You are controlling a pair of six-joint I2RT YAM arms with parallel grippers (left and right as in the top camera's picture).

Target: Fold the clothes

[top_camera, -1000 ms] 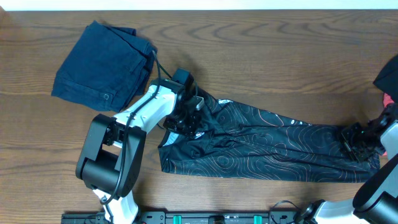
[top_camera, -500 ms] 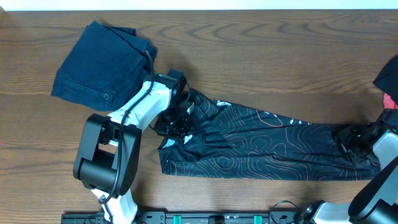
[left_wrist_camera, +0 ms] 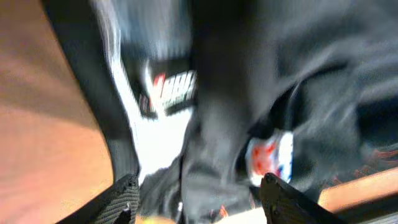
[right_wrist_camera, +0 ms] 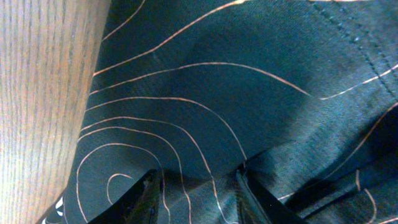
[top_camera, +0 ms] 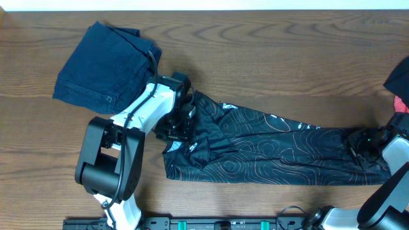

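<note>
The black jersey (top_camera: 268, 150) lies strung out between both grippers. The left gripper (left_wrist_camera: 200, 196) has its fingers apart, with bunched cloth between them. The right gripper (right_wrist_camera: 198, 190) is clamped on a fold at the opposite end.

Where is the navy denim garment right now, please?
Overhead, the denim garment lies at the table's upper left, just up-left of the left gripper and jersey.

A folded navy denim garment (top_camera: 105, 67) lies askew near the far left corner of the wooden table (top_camera: 275, 51), with a small round button (top_camera: 109, 99) showing along its near edge. At the table's right edge a scrap of red-pink cloth (top_camera: 401, 102) shows. A dark shape (top_camera: 397, 78) sits just beyond it, and the frame cuts both off.
</note>
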